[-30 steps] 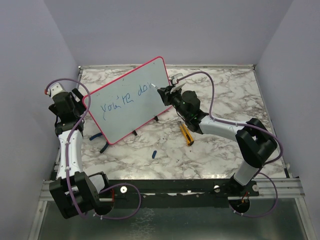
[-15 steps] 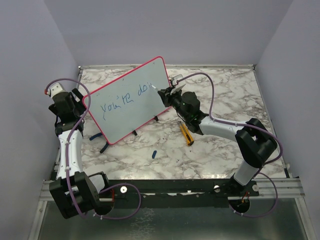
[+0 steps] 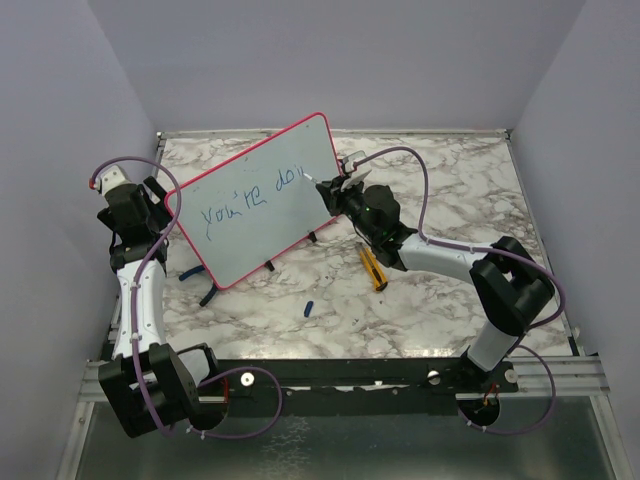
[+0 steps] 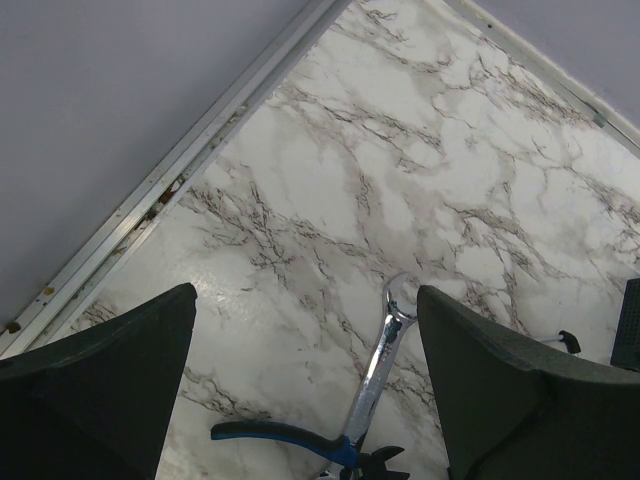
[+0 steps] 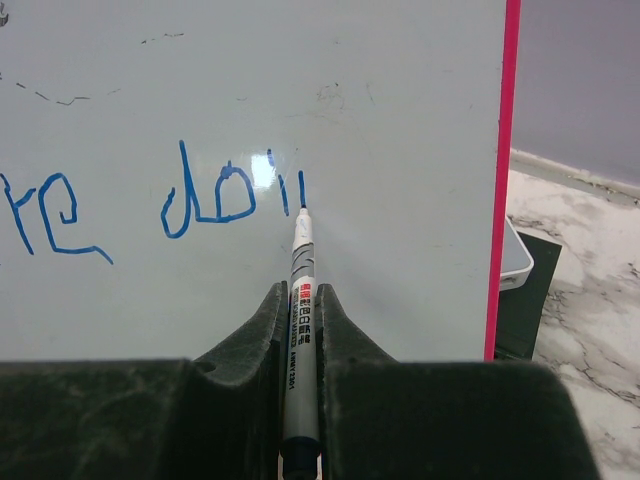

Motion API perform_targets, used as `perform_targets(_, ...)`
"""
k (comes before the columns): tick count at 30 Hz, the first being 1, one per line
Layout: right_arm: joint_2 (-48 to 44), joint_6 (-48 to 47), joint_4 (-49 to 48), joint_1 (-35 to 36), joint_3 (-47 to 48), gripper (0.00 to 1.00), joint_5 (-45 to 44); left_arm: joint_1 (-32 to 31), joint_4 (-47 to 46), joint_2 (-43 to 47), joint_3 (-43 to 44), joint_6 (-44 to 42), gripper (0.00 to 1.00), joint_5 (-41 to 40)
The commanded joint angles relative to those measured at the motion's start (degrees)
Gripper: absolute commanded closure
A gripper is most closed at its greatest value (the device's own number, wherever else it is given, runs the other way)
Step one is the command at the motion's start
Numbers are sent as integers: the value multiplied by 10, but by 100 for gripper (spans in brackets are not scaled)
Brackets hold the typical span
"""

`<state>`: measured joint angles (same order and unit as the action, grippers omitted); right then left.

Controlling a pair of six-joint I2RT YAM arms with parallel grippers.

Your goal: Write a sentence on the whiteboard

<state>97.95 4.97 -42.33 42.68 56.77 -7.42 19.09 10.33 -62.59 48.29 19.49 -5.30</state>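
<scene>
Right gripper (image 5: 300, 300), mine, clamped on marker (image 5: 301, 250): white barrel, red label band, small print unreadable. Tip on whiteboard (image 5: 400, 120), just under short vertical stroke. Sentence (image 3: 250, 198) in blue, one line so far: "you're doi" plus that stroke. Whiteboard stands propped on black feet, left of centre on marble table (image 3: 450, 190); red-pink frame edge just right of tip. Left gripper (image 4: 305, 290) spread wide, nothing between fingers, above table. Wrench (image 4: 378, 365) and blue-handled pliers (image 4: 280, 435) lie below it.
</scene>
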Motion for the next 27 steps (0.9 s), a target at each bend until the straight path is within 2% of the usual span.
perform_targets(1, 3, 3, -3, -3, 10, 100, 4, -4, -11, 8, -6, -2, 8, 13)
perform_targets(27, 12, -26, 0, -4, 45, 100, -40, -5, -11, 8, -6, -2, 8, 13)
